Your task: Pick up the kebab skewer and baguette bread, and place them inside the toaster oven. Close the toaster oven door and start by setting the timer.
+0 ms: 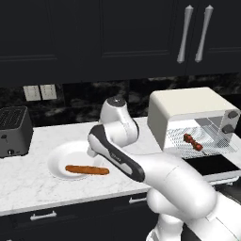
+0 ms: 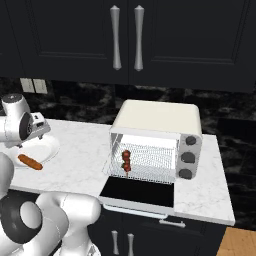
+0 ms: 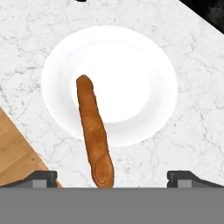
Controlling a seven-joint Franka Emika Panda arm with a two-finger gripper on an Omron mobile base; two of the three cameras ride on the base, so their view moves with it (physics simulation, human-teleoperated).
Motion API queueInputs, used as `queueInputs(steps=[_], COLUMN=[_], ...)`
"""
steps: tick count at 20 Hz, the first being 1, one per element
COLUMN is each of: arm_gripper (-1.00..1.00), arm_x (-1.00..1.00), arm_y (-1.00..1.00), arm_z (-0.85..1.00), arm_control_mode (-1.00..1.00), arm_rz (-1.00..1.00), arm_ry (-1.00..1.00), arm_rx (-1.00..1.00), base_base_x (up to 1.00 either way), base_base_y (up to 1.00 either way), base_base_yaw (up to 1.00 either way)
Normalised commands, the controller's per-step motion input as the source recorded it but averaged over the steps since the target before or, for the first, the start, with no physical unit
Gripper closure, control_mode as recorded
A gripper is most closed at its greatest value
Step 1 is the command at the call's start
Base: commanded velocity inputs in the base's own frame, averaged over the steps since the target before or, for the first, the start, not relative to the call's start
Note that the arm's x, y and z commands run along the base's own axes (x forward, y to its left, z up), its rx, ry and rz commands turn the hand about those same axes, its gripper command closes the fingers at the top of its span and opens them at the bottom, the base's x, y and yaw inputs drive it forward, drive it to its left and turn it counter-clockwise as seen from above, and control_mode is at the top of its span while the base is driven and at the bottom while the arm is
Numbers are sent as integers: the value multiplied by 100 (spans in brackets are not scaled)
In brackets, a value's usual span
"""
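Desk: white marble with grey veins [image 1: 28, 174], running left to right under the cabinets; its near edge drops to dark drawer fronts with pale bar handles [image 1: 43, 216].
Wall: black stone backsplash [image 1: 80, 101] with a pale double switch plate [image 1: 40, 92] at the left.
Cabinets: dark upper doors with two long silver handles [image 2: 126, 37] above the oven.
Floor: a strip of orange-brown wood [image 2: 239, 244] at the near right.
Slot toaster: black [image 1: 14, 131], at the far left of the desk.
Plate: round and white [image 3: 144, 74], on the desk left of the oven.
Baguette bread: long orange-brown loaf [image 3: 93, 129] lying across the near part of the plate, one end past the rim.
Toaster oven: cream-white box [image 2: 160, 120] on the right of the desk, three round knobs down its right side.
Toaster oven door: dark glass [image 2: 137, 192], folded down flat toward the near edge.
Kebab skewer: dark red chunks [image 2: 126, 160] lying on the wire rack inside the oven.
Gripper: above the plate [image 3: 112, 177], fingers [image 3: 41, 177] spread wide apart, holding nothing, the loaf's near end between them.
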Motion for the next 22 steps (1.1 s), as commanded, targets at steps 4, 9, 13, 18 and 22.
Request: queueInputs(steps=[4, 9, 13, 18, 22], arm_gripper=[-100, -100, -100, -100, -100], arm_x=[6, 0, 0, 7, 4], arm_y=[51, 42, 20, 6, 0], arm_z=[-7, -7, -11, -35, -59], arm_control_mode=[-100, -100, -100, -100, -100], arm_rz=[0, 0, -1, -1, 0], arm_ry=[3, 0, 0, 2, 4], arm_rx=[0, 0, 0, -1, -3], base_base_x=[0, 0, 0, 0, 0], base_base_y=[0, 0, 0, 0, 0], base_base_yaw=[0, 0, 0, 0, 0])
